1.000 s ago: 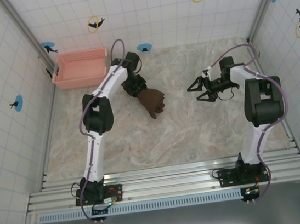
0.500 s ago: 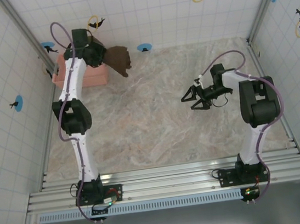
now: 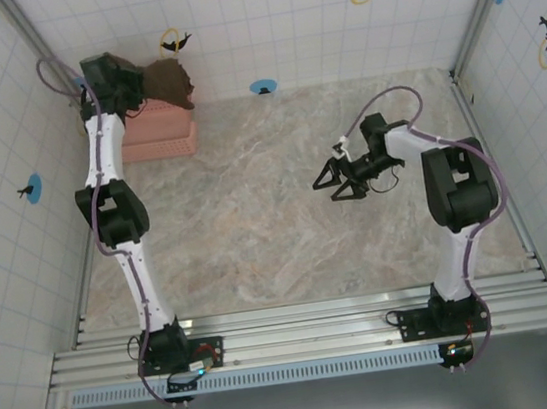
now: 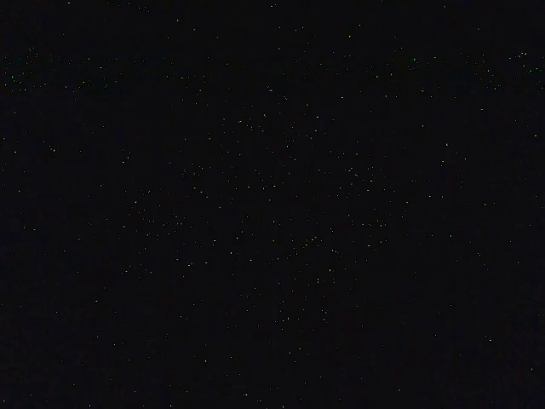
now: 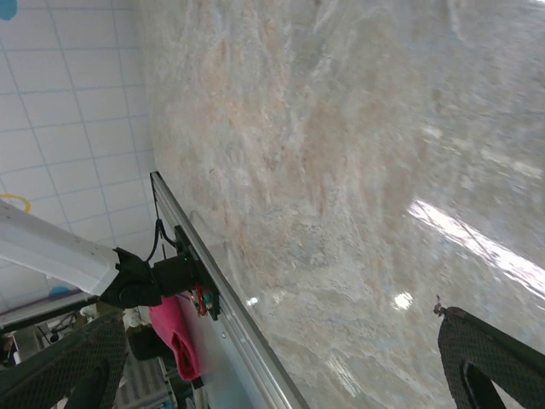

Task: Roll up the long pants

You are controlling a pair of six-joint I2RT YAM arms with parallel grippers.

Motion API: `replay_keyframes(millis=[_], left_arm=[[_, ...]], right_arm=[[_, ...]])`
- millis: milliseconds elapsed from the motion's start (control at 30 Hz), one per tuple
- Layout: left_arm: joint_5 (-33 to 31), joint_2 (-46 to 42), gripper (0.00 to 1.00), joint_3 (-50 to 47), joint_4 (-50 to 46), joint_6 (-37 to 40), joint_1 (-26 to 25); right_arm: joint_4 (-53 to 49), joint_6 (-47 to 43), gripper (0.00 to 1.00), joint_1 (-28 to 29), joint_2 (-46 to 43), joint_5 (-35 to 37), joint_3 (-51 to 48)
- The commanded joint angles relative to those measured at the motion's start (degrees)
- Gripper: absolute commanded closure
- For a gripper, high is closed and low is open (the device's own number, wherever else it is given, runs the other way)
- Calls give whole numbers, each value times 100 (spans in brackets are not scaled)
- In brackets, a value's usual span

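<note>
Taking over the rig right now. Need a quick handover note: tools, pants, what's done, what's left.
Left tool: shut on the long pants, held up at the far left, over the far side of the pink basket.
Right tool: open, empty, over the marble table, right of centre.
Done: pants are bunched into a compact bundle; how tidy the roll is cannot be told.
Left: probably lower the bundle, likely into the basket, and release.
</note>
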Motion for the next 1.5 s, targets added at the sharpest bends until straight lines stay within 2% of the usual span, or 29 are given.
replay_keyframes(millis=[0, 367, 500, 567, 600, 633, 833, 867, 933, 1033, 1200, 1333, 1467], left_arm=[[64, 360, 100, 262, 584, -238, 106], [671, 1312, 100, -741, 815, -352, 309], [939, 1565, 66, -922, 846, -726, 373], [1065, 1626, 57, -865, 927, -873, 405], [1078, 1613, 6, -751, 876, -835, 406], [1066, 1592, 3, -573, 830, -756, 412], [980, 1188, 3, 353, -104, -500, 419], [947, 1094, 3, 434, -391, -449, 420], [690, 858, 3, 590, -1542, -275, 424], [420, 459, 3, 201, -2348, -210, 473], [576, -111, 3, -712, -2305, -408, 571], [305, -419, 2, -175, -3032, -17, 628], [330, -828, 3, -15, -2978, 119, 786]], right_arm=[[-99, 189, 3, 117, 242, 50, 390], [-96, 694, 3, 381, 544, 502, 956], [-66, 800, 3, 535, 624, 633, 1076], [-1, 850, 3, 605, 667, 643, 1121], [49, 892, 3, 631, 701, 632, 1140], [62, 913, 3, 667, 724, 656, 1173], [234, 985, 3, 716, 874, 664, 1354], [253, 992, 3, 717, 903, 668, 1381], [318, 1017, 3, 710, 969, 615, 1462], [442, 1045, 3, 715, 1043, 555, 1548], [516, 1008, 3, 724, 1131, 473, 1702], [539, 908, 3, 677, 1101, 453, 1789], [488, 767, 3, 544, 1083, 315, 1920]])
